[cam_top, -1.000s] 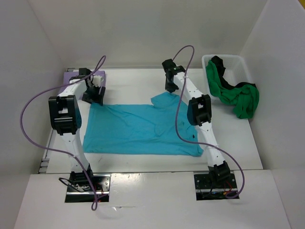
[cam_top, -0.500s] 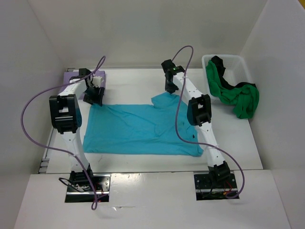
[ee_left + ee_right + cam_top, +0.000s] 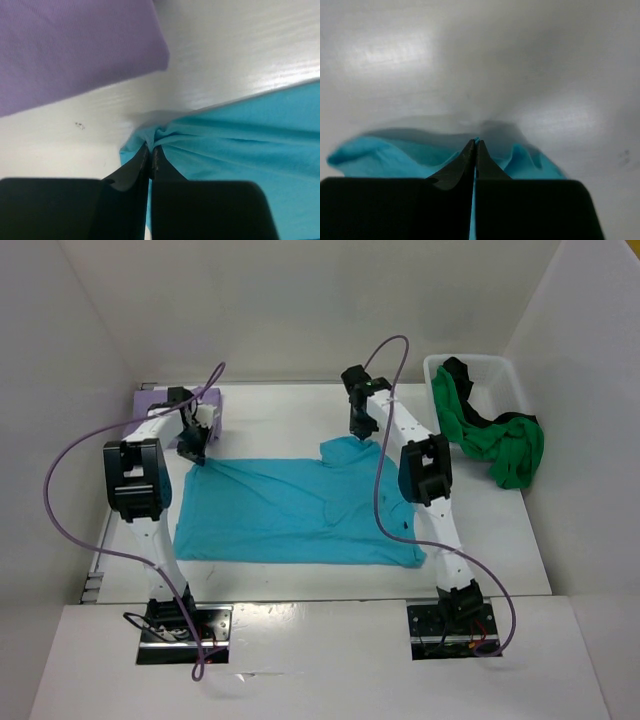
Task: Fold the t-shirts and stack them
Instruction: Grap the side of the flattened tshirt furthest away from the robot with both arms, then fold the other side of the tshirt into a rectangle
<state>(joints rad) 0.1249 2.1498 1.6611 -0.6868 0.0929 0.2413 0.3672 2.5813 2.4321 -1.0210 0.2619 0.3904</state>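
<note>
From where I stand the job looks barely under way: the lavender shirt [image 3: 150, 400] lies at the far left corner of the surface [image 3: 280, 410], seemingly folded, while the turquoise shirt [image 3: 300, 510] lies in the middle, only partly folded. The left tool [image 3: 193, 452] is pressed together on that shirt's far left corner and the right tool [image 3: 360, 432] pinches its far right corner. The green shirt [image 3: 500, 445] and black shirt [image 3: 455, 368] sit crumpled in the white bin [image 3: 505, 370], untouched.
</note>
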